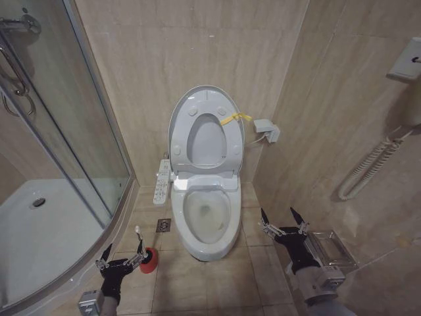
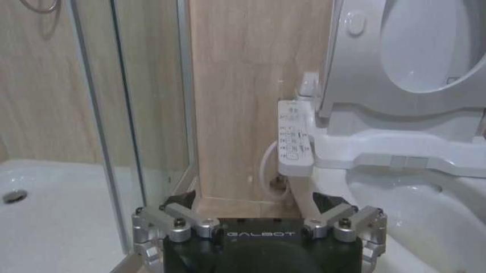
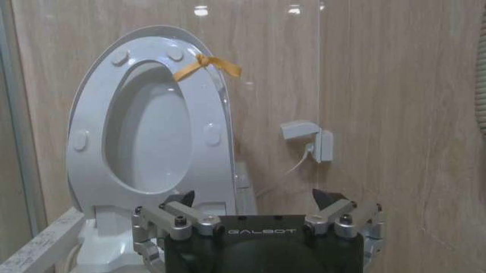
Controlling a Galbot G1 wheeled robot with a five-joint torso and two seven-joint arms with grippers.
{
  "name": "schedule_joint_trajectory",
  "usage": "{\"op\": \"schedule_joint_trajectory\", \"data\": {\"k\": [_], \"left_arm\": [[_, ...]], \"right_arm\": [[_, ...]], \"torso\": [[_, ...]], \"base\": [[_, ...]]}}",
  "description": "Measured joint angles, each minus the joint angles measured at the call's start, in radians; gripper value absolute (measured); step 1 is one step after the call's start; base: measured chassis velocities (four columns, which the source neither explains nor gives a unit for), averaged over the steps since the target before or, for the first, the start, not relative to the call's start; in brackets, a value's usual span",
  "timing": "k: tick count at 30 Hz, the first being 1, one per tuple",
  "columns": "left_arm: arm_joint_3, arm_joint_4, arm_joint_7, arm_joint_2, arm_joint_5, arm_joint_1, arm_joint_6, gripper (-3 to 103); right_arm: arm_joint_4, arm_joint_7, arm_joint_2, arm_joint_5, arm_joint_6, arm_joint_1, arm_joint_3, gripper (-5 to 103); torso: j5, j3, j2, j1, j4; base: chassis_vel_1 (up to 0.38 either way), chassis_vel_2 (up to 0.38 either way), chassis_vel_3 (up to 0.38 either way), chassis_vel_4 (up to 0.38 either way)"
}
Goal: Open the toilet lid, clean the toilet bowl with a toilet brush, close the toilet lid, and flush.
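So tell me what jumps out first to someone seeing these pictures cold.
The white toilet stands centre against the tiled wall, its toilet lid raised with the seat, a yellow strap tied at its edge, the toilet bowl open below. On the floor to the robot's left, the toilet brush sits in its red holder by the open left gripper; the open right gripper hovers on the bowl's other side.

We see beige tiled walls [image 1: 158, 52] meeting a tan tiled floor [image 1: 204, 280] with a small drain [image 1: 163, 225], a curved glass shower enclosure [image 1: 79, 131] on our left, and a wall phone's coiled cord [image 1: 368, 168] right.
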Motion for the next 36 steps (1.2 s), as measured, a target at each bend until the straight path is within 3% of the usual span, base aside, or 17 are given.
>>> {"op": "schedule_joint_trajectory", "data": {"k": [5,9,19,30,36], "left_arm": [[0.004,0.002,0.001,-0.001,0.0,0.001,-0.003,100],[0.102,-0.02,0.04,-0.014,0.015,0.066,-0.132,100],[0.119,-0.025,0.048,-0.017,0.02,0.079,-0.167,100],[0.06,0.276,0.075,-0.012,0.051,0.024,-0.407,100],[0.046,0.362,0.079,-0.01,0.046,0.011,-0.456,100]], "right_arm": [[0.0,0.0,0.0,0.0,0.0,0.0,0.0,100],[0.0,0.0,0.0,0.0,0.0,0.0,0.0,100],[0.0,0.0,0.0,0.0,0.0,0.0,0.0,100],[0.0,0.0,0.0,0.0,0.0,0.0,0.0,100],[0.0,0.0,0.0,0.0,0.0,0.0,0.0,100]], "torso": [[0.0001,0.0,0.0,0.0,0.0],[-0.0002,0.0,0.0,0.0,0.0003],[0.0,0.0,0.0,0.0,-0.0001],[-0.0003,0.0,0.0,0.0,-0.0001],[-0.0002,0.0,0.0,0.0,-0.0002]], "base": [[0.0,0.0,0.0,0.0],[0.0,0.0,0.0,0.0],[0.0,0.0,0.0,0.0],[0.0,0.0,0.0,0.0],[0.0,0.0,0.0,0.0]]}}
